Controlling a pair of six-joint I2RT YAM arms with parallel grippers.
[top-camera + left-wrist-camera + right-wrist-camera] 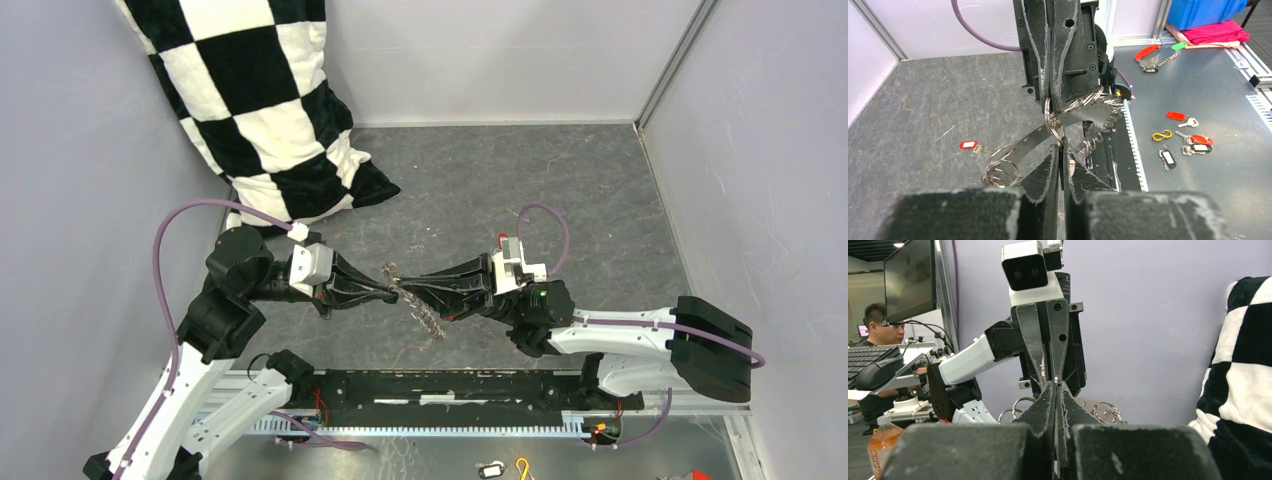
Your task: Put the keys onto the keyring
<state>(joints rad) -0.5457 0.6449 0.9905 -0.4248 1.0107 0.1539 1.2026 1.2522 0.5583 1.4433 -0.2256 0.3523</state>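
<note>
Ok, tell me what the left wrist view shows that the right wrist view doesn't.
Left wrist only: a small red-headed key on the dark grey table, a yellow hook on the bare metal surface, a blue plastic bin. Right wrist only: a black-and-white checkered cushion, a man at a monitor, an orange drink bottle. Both: the left fingers and right fingers set tip to tip at the toothed grey metal keyring.

no readable text anywhere; the orange bottle (881, 447) label looks too blurred to read.
</note>
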